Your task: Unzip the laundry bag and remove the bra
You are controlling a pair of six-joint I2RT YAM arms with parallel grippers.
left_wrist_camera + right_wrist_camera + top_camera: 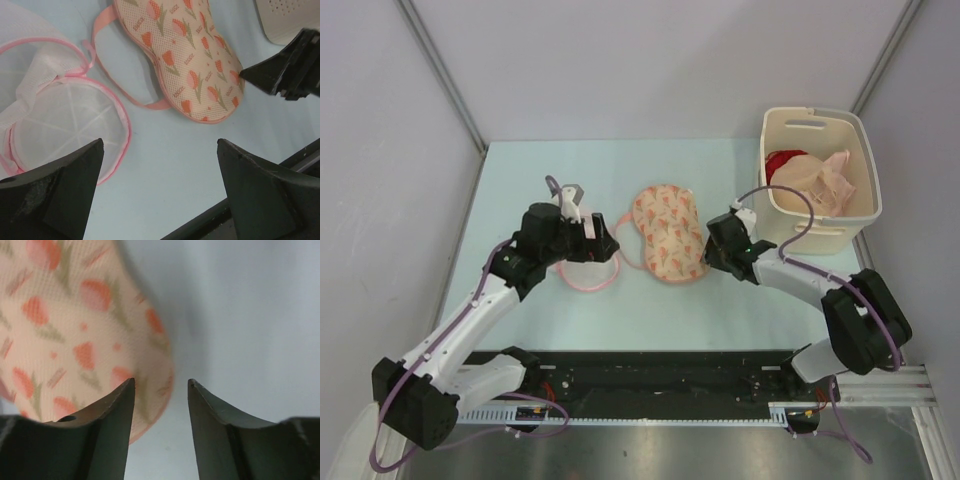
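Looking at the right gripper [160, 385], are its fingers shut?

No. They are a little way apart, and nothing is pinched between them.

What is closest to it?

The laundry bag [75, 340]. The gripper sits right at the bag's edge, at the lobe nearer the arms. From this hand the bag lies to the left. Its rim pokes under the left finger.

Which way does the bag point?

It lies flat in the middle of the table [520, 180]. Its long way runs from the far side toward the arms, leaning a bit. So this hand meets it from the side.

And the left gripper [160, 142]?

Wide open, holding nothing. It hangs over a round white mesh pouch [70, 115], just beside the bag with some bare table between. So the right arm is nearer.

Where is the bra?

I can't see it. I guess it is inside the bag.

Can you see the zipper?

No, not in any view, so I can't tell which edge to pull.

Anything in the way?

A pink loop [150, 105] on the bag's left side lies near the mesh pouch and could snag. A basket [815, 115] holding a red cloth [782, 162] stands behind the right arm, so its elbow has little room.
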